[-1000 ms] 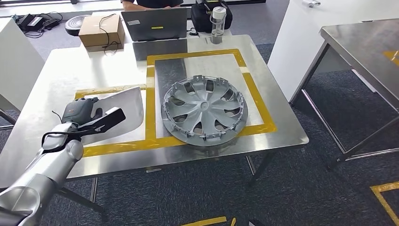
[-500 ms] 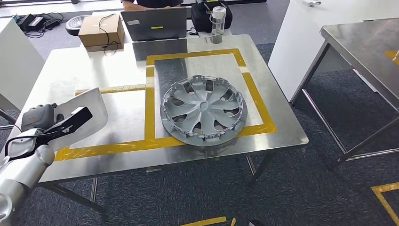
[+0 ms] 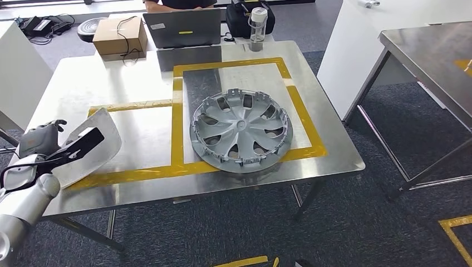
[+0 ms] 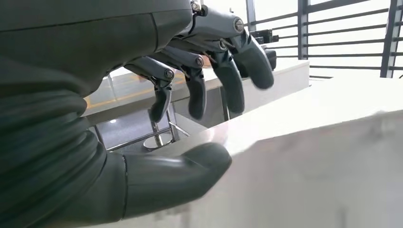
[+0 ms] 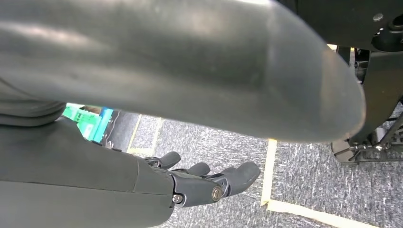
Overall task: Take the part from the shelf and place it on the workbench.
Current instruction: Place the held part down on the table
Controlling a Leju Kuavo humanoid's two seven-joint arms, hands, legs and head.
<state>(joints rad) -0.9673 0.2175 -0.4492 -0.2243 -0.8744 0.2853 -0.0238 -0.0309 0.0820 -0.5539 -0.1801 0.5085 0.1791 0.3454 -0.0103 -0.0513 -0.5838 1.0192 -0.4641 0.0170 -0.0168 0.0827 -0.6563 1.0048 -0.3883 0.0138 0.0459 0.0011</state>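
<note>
A white curved panel part (image 3: 94, 143) lies tilted over the left end of the steel workbench (image 3: 139, 78), across the yellow tape line. My left hand (image 3: 43, 142) is open at its left edge, the fingers off its face. In the left wrist view the thumb (image 4: 176, 171) is in front of the white part (image 4: 323, 156) while the other fingers (image 4: 223, 71) are spread clear of its edge. My right hand (image 5: 204, 183) hangs above the carpet, its fingers loosely apart and holding nothing.
A silver wheel cover (image 3: 242, 130) lies inside the yellow taped square. At the far end stand a laptop (image 3: 182, 28), a cardboard box (image 3: 119, 36), a bottle (image 3: 257, 25) and a black bag (image 3: 245, 16). A second steel table (image 3: 428, 55) stands to the right.
My left arm has swung left with the white part, from inside the left taped area to the table's left edge. The wheel cover has not moved.
</note>
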